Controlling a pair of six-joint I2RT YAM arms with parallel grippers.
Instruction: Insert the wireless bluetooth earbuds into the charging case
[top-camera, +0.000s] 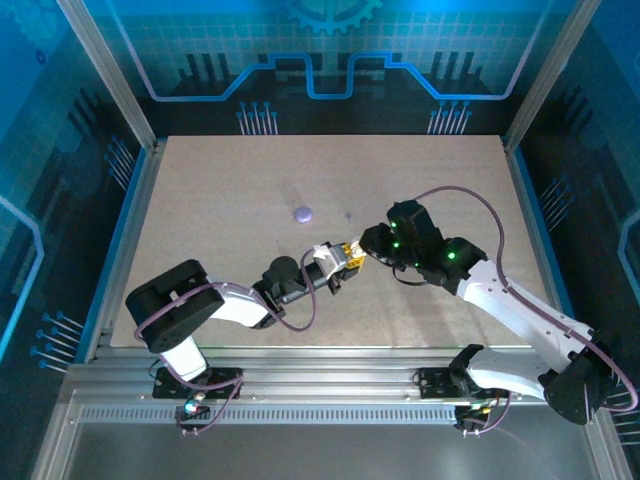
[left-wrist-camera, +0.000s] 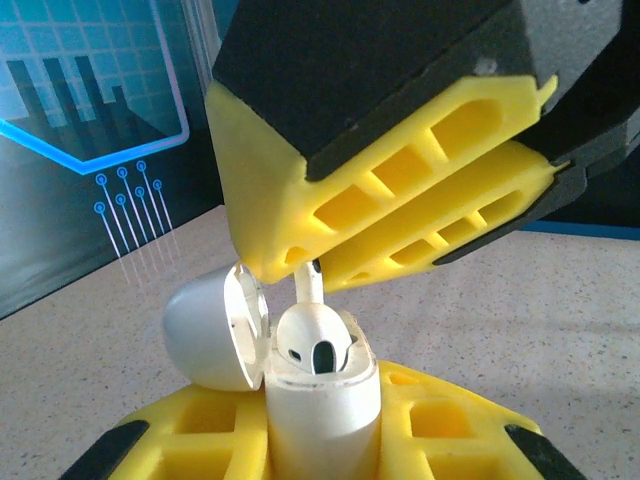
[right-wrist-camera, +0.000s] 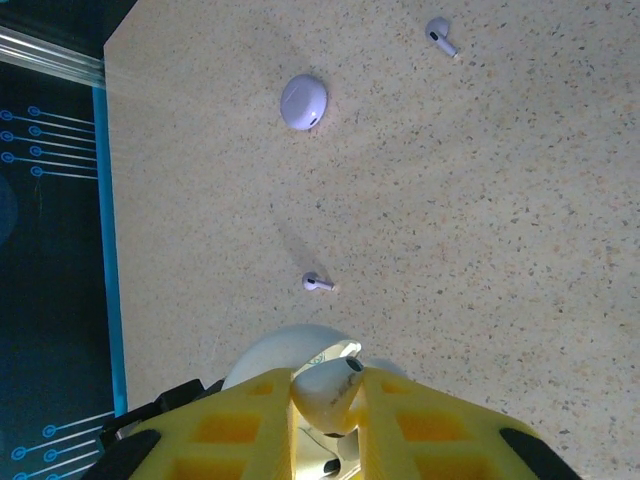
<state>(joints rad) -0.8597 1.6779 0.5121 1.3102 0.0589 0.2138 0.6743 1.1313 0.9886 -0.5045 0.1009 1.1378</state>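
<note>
Right hand (right-wrist-camera: 328, 402) was closed on a white earbud (left-wrist-camera: 315, 345), which sat partly lowered into the charging case (left-wrist-camera: 325, 400). Left hand (left-wrist-camera: 320, 445) was clamped round that case, its lid (left-wrist-camera: 215, 335) swung open, above the worktop (right-wrist-camera: 520, 250). Beyond the case lay a shut lavender case (right-wrist-camera: 303, 102), the nearer earbud (right-wrist-camera: 318, 283) and the farther earbud (right-wrist-camera: 440, 35). Assessment: first insertion under way but not seated; loose earbuds outstanding.

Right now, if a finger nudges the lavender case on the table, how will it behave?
The lavender case is a low, rounded pebble, so it probably skids or spins rather than tips. Its smooth shell looks slippery to pinch. Small, likely light.
</note>
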